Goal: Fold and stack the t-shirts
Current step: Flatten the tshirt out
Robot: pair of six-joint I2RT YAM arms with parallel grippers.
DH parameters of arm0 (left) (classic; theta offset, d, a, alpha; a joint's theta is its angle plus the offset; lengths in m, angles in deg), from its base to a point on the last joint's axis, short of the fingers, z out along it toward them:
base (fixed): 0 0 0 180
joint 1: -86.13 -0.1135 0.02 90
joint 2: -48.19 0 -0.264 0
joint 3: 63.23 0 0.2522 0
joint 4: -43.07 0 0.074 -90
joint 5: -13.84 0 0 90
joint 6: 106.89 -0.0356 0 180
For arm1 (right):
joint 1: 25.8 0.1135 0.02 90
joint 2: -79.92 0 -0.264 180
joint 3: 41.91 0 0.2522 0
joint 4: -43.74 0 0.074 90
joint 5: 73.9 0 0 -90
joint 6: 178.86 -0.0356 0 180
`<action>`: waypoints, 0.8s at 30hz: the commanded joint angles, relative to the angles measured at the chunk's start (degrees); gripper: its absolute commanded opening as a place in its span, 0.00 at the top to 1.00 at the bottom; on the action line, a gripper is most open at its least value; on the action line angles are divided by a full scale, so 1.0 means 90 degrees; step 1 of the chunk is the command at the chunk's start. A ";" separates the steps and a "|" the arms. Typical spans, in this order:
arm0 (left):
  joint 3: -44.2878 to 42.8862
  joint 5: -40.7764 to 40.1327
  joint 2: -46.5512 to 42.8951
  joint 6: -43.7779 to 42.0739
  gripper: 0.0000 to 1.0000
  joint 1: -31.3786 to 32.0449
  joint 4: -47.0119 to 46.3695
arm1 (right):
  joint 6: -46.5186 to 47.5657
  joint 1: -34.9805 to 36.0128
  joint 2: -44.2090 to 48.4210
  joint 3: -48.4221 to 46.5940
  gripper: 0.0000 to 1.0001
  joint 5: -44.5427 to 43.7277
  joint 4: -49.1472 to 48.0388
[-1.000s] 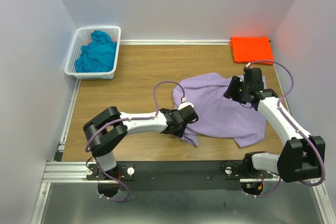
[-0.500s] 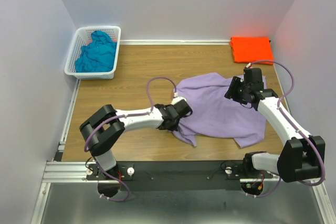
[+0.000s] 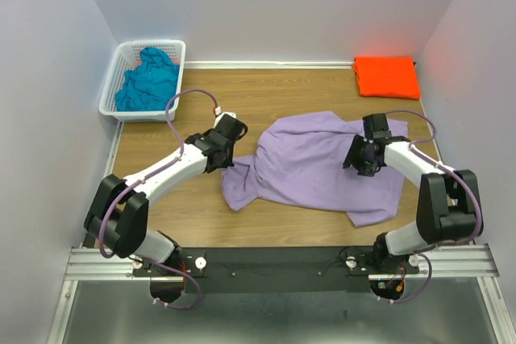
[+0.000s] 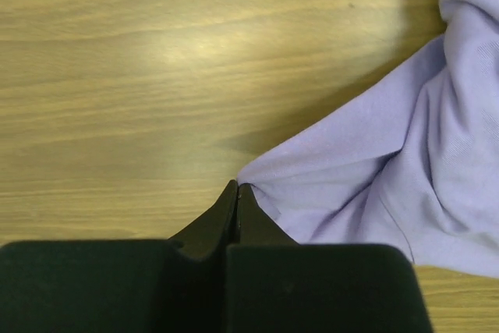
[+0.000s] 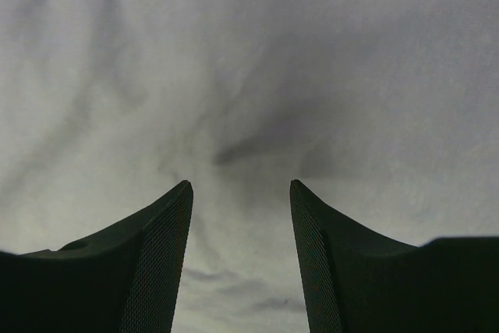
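Note:
The lavender-purple t-shirt [image 3: 314,168] lies rumpled on the middle of the table. My left gripper [image 3: 226,157] is shut on its left edge, and the left wrist view shows the pinched corner of the shirt [image 4: 374,169] at my closed gripper [image 4: 237,187]. My right gripper [image 3: 361,163] is open and pressed down over the shirt's right part; the right wrist view shows only shirt cloth [image 5: 249,76] in front of the gripper [image 5: 240,186]. The orange t-shirt [image 3: 387,76] lies folded at the back right. The teal-blue t-shirt [image 3: 147,80] is heaped in the basket.
A white lattice basket [image 3: 114,78] stands at the back left corner. White walls close in the table on three sides. Bare wood [image 3: 169,207] shows at the front left, and a black rail [image 3: 274,259] runs along the near edge.
My left gripper has pulled the purple shirt's edge leftward and toward the back, stretching the shirt out to the left. My right gripper has dropped lower onto the shirt's right part.

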State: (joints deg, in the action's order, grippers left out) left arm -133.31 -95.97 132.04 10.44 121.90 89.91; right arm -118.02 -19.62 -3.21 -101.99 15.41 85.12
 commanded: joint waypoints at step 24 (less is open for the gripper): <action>0.0427 0.2054 -0.1007 -0.0615 1.00 -0.2021 -0.1428 | 0.0068 -0.0813 -0.1605 -0.2131 0.36 -0.0774 -0.0208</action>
State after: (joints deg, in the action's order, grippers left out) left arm -130.90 -84.02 123.71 4.26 104.09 82.76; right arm -118.48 -26.92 -26.60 -126.87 9.05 79.04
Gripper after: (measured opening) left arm 0.006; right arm 0.640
